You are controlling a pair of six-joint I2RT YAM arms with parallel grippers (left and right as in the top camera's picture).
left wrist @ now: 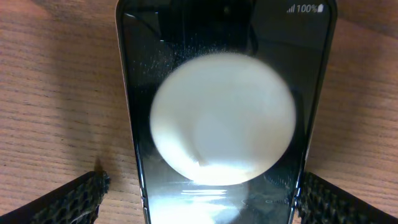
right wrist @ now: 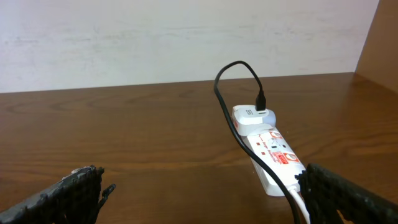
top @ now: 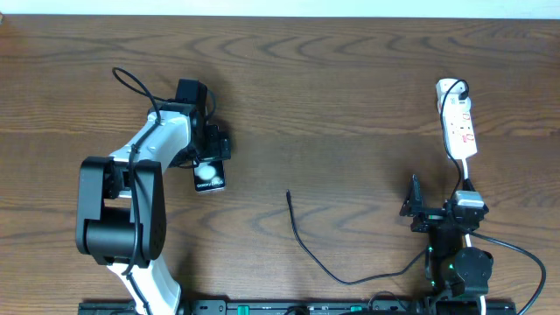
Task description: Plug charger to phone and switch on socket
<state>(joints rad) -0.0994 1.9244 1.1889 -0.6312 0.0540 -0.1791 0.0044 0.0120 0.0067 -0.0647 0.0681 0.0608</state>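
Over the left half of the table, the left hand hangs released, spread wide and grasping nothing. Its two dark ribbed fingertips sit in the lower corners of the wrist view, one on each side of the phone and just beside its long edges; whether they touch it I cannot tell. The phone lies flat, screen up. Its long axis runs out between the fingertips and away from them, and the end with the battery reading is at the top of that view. A big round white reflection fills most of the glass. From overhead the phone's long axis runs near to far, only slightly tilted, with its far end hidden under the hand.

At the near right, the right hand is likewise released, fingertips far apart with nothing between them. It faces the far side, toward the socket.

The socket lies at the far right, long axis near to far, its far end leaning a little left. A white adapter sits in that far end. The charger plugs into the adapter, loops upward, then runs along the socket toward the near side and past the right arm. From there it sweeps left across the near table. Its free plug tip points far and lies on bare wood between the two arms, well apart from the phone.
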